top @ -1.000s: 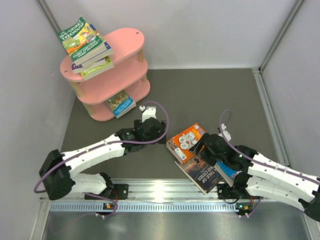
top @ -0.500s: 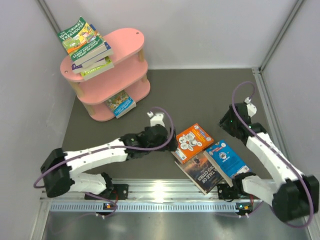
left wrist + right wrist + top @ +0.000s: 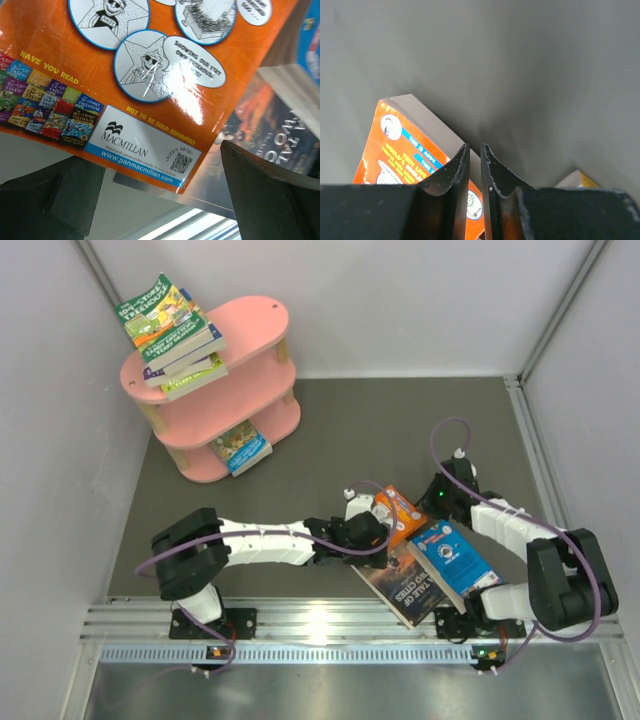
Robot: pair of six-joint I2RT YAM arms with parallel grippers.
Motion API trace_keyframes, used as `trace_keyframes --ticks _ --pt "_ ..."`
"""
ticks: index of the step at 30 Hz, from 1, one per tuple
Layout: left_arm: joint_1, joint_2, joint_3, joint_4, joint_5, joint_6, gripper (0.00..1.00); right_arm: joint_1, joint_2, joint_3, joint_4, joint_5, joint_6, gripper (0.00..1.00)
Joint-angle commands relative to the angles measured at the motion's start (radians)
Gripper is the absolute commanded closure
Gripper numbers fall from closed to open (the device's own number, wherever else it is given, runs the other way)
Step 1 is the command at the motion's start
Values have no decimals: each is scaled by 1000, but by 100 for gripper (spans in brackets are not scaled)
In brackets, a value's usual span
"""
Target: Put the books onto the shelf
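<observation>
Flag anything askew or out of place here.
The stack on the shelf's top board is fanned crookedly and overhangs its left end. The bottom-tier book pokes past the edge. An orange book, dark book and blue book lie overlapped on the table.

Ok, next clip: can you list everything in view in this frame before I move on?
shelf: one, pink with pale posts, far left corner
stacked books: about four, green and blue covers, on the shelf's top tier
lone book: one, blue-edged cartoon cover, sticking out of the bottom tier
orange book: one, on the mat, overlapping the dark book
dark book: one, brownish, near the front edge
blue book: one, lying partly on the dark book
table mat: one, dark grey
rail: one, silver, front edge
left end effector: open, fingers either side of the orange book's corner
right end effector: fingers almost together, nothing between them, by the orange book's far edge
</observation>
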Motion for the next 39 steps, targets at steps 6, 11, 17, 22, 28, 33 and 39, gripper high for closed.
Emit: trace_keyframes --ticks 6,11,17,22,28,33,39 --pt "107 -5 21 -77 -93 138 1 356 -239 -142 0 -35 165 89" --pt "396 -133 -19 -152 -86 281 1 640 -369 -149 -30 42 300 94" --pt "544 -242 65 -255 -158 422 1 909 -388 -4 -175 169 296 100" --pt "543 -351 33 -260 -86 353 1 891 -414 145 -380 416 209 82" --pt "541 -491 -227 -56 80 197 1 540 -318 230 -255 264 -15 20" --pt "541 -431 -266 30 137 131 1 328 -30 335 -109 79 -128 10" --pt "552 -306 -243 151 161 114 1 224 297 457 28 -67 -178 8"
